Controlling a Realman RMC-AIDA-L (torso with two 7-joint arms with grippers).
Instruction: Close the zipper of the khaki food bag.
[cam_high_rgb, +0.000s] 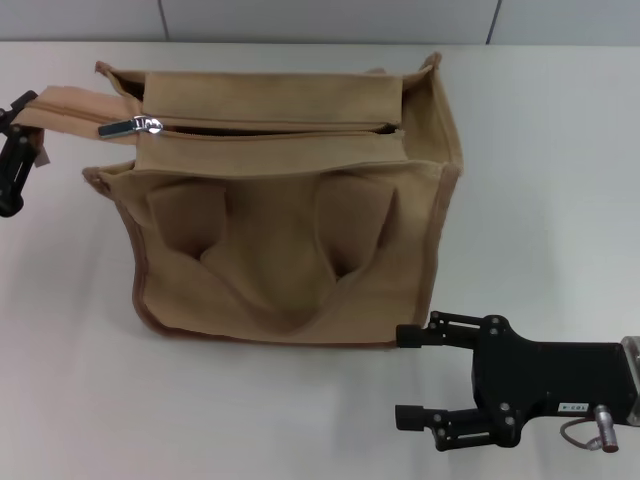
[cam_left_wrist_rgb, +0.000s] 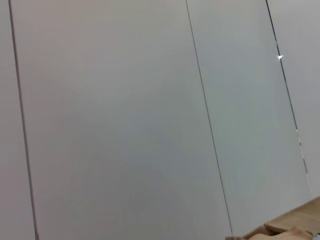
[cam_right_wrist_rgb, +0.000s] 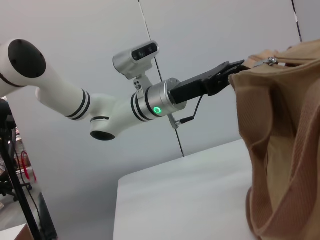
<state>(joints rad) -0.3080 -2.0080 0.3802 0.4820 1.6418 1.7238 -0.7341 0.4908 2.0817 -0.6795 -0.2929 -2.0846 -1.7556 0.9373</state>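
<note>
White tabletop (cam_high_rgb: 300, 420) carries the boxy khaki food bag (cam_high_rgb: 290, 230); its tan zipper (cam_high_rgb: 270, 126) gapes, silver slider (cam_high_rgb: 130, 126) at one end. My left gripper (cam_high_rgb: 30, 110) seemingly pinches the tape tail beside it. My right gripper (cam_high_rgb: 412, 375), spread empty before the bag, should pull the slider steadily along.

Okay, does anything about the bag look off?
Only the zipper: its slider sits at the khaki food bag's left end, leaving a dark gap. The left gripper grips the tape tail; the right gripper waits open.

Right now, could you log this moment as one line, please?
left gripper: grips zipper tape end | slider: near that end | right gripper: open, beside khaki food bag
</note>
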